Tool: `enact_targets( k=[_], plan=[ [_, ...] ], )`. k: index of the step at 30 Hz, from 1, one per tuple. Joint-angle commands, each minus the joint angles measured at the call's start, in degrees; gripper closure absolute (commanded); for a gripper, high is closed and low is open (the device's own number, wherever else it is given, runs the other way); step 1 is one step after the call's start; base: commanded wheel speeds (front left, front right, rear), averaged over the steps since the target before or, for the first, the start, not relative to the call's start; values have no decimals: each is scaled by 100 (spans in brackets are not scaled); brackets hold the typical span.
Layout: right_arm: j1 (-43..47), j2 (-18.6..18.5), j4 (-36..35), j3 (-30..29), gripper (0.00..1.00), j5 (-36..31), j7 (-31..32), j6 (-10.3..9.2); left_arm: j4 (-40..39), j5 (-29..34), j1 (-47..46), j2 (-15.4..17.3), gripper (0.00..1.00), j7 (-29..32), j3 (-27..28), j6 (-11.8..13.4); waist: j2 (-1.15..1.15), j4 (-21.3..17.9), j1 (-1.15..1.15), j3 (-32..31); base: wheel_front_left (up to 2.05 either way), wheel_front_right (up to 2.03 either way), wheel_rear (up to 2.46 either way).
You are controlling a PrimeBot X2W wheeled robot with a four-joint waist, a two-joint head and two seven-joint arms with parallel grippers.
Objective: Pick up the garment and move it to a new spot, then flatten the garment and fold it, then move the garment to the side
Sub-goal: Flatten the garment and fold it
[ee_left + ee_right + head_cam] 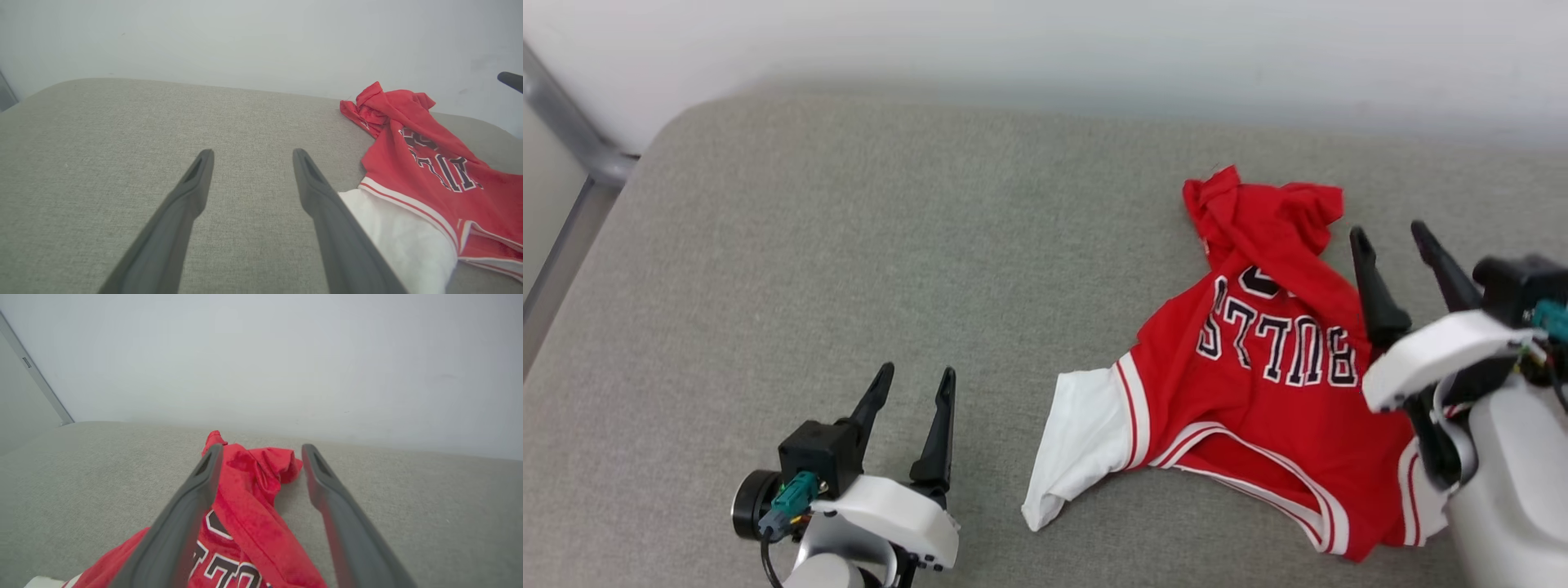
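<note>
The jersey [1258, 384] lay crumpled at the right of the grey cushion [849, 245], red, black lettering upside-down, one white sleeve out leftward. The right tool [1390, 230] above it and the left tool [916, 374], well apart, were spread, empty.

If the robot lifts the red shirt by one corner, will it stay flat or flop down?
Probably flop: the garment lies crumpled, its far end bunched into folds, so it looks soft and limp. It seems light: thin cloth lying nearly flat on the grey cushion. The white sleeve would likely dangle.
</note>
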Motion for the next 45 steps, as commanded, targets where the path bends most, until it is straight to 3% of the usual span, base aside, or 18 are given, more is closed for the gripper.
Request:
enact_targets(
  k=[1,10,19,26,36,37,38,39,45],
  plan=[
    [381,79,-247,-58,0,23,-32,-4,-34,-46,137,49,0,57,14,47,0,-212,0,-327,0,0,0],
    [2137,420,-2091,-540,0,-121,558,-5,-323,-314,489,414,0,663,43,16,0,-692,0,-778,0,0,0],
    [3335,876,-3760,-849,0,-255,1315,-4,-516,-1039,165,845,0,2696,-299,-453,0,-1162,0,-659,0,0,0],
    [3457,995,-4234,-950,0,-269,1441,-4,-250,-1434,-50,1095,0,3957,-619,-749,0,-1557,0,-326,0,0,0],
    [3438,1028,-4181,-1071,0,-76,1417,-4,439,-1473,-155,1039,0,4936,-1189,-923,0,-1737,0,-84,0,0,0],
    [3440,1029,-4176,-1078,0,-42,1430,-4,492,-1493,-128,1003,55,4995,-1247,-942,0,-1744,0,-82,0,0,0],
    [3463,1028,-4148,-1106,0,-29,1481,-4,513,-1491,-127,962,71,4970,-1272,-956,0,-1748,0,-85,0,0,0],
    [3476,1028,-4134,-1141,0,13,1519,-4,519,-1460,-138,937,100,4899,-1286,-970,0,-1744,0,-96,0,0,0],
    [3579,1007,-3813,-1662,0,265,2208,-4,346,-1084,-265,950,100,3855,-923,-713,0,-1559,0,-187,0,0,0]
  ],
)
